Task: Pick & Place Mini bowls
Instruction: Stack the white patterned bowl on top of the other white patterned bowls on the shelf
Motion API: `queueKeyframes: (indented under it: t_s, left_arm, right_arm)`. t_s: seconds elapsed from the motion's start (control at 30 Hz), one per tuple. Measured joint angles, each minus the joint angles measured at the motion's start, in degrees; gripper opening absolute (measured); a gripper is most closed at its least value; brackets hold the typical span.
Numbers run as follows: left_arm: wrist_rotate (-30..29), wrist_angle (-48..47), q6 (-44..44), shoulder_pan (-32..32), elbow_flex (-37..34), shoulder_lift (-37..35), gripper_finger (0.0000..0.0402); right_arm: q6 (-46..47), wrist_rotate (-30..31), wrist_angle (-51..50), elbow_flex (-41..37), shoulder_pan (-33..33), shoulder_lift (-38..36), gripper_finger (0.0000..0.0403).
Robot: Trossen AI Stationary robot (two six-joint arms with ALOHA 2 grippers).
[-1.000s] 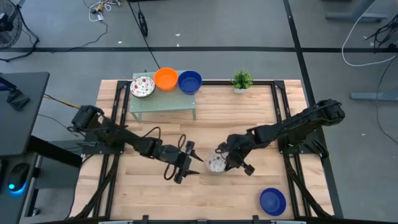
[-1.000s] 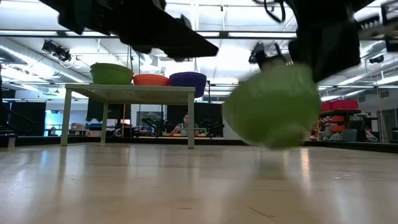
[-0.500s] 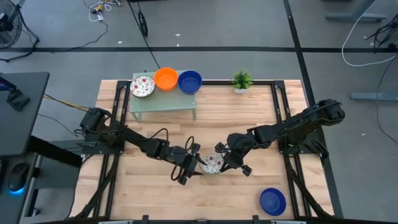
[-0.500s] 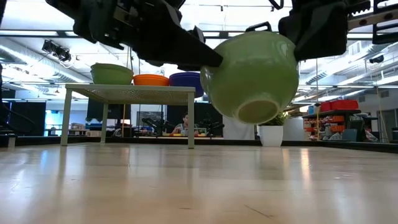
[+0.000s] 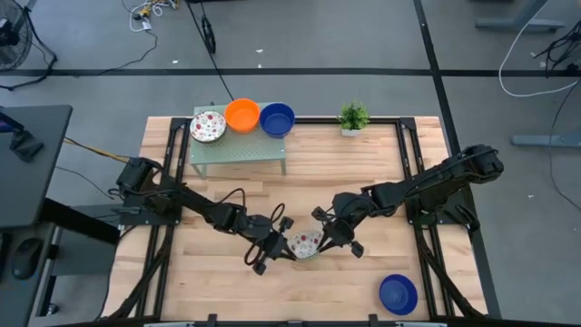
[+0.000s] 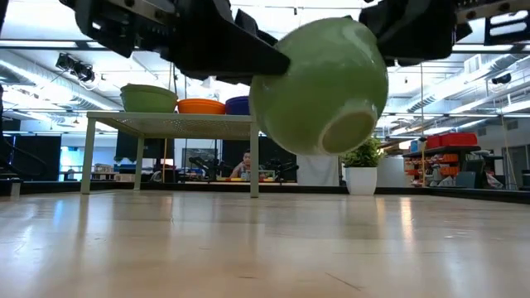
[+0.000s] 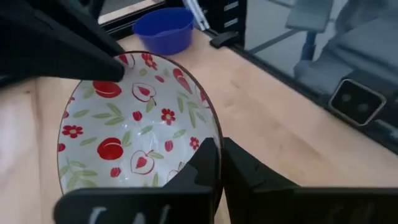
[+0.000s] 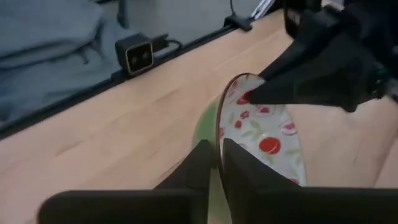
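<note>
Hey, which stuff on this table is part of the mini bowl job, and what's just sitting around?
Part of the job:
- red-patterned white bowl with green outside, held between both grippers
- red-patterned white bowl, orange bowl and blue bowl on the small green stand
- blue bowl on the wooden table

Just lying about:
- small green potted plant

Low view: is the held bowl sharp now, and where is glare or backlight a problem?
Low view: the green-bottomed, red-patterned mini bowl is sharp, while both grippers sit as black silhouettes against bright ceiling lights, and the wooden table shows pale reflections. Right wrist view: the same bowl's rim looks soft.
</note>
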Motion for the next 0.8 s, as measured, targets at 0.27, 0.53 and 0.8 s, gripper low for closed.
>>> queueKeyframes:
  t_s: [0.27,0.53,0.8]
  left_arm:
    - [0.1,-1.55,-2.99,-0.4,-0.11,0.07,0.0011]
    - [-13.0,-31.97,-8.12,-5.7,12.13,-4.68,0.0011]
    - [-34.44,-81.3,-22.74,-8.01,36.4,-9.29,0.0011]
  right_arm:
    - [1.46,0.41,10.37,0.09,0.73,-1.0,0.0121]
    - [7.65,0.15,-0.89,0.07,4.17,-6.98,0.0141]
    - [9.93,6.07,-3.08,-3.56,7.61,-6.81,0.012]
